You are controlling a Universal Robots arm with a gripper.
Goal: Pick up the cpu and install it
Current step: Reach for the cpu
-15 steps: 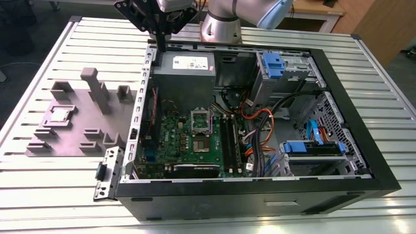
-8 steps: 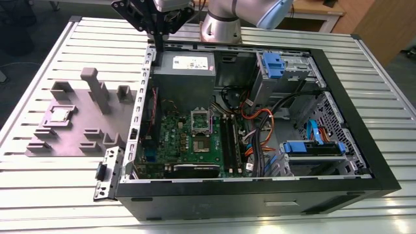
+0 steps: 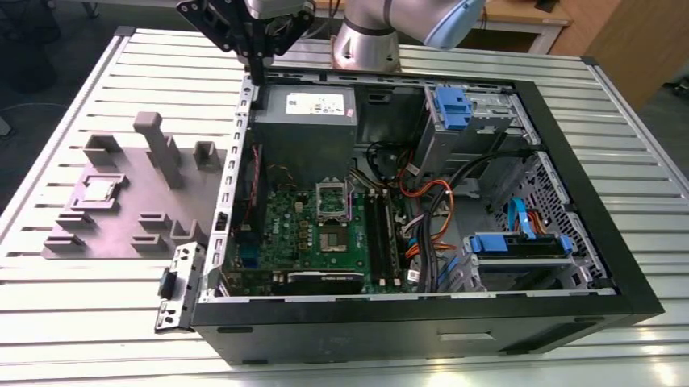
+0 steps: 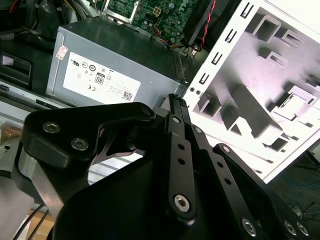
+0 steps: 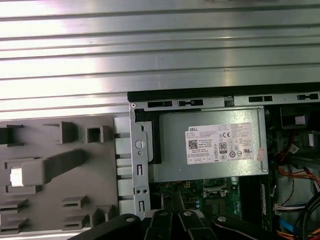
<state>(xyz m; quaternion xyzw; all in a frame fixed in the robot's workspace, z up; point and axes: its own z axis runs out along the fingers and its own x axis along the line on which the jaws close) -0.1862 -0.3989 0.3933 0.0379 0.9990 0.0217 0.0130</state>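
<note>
Slatted table (image 3: 97,322) | cpu (image 3: 100,189) seated uncovered in grey fixture (image 3: 129,238), frame left | gripper (image 3: 256,74) held pressed together, empty, at upper-left corner of computer case (image 3: 377,334), well apart from cpu

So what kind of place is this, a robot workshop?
Probably a robot lab or workshop bench. A robot arm stands by an open computer case on a slatted metal table, and a grey holder tray beside the case has the cpu resting in it.
</note>
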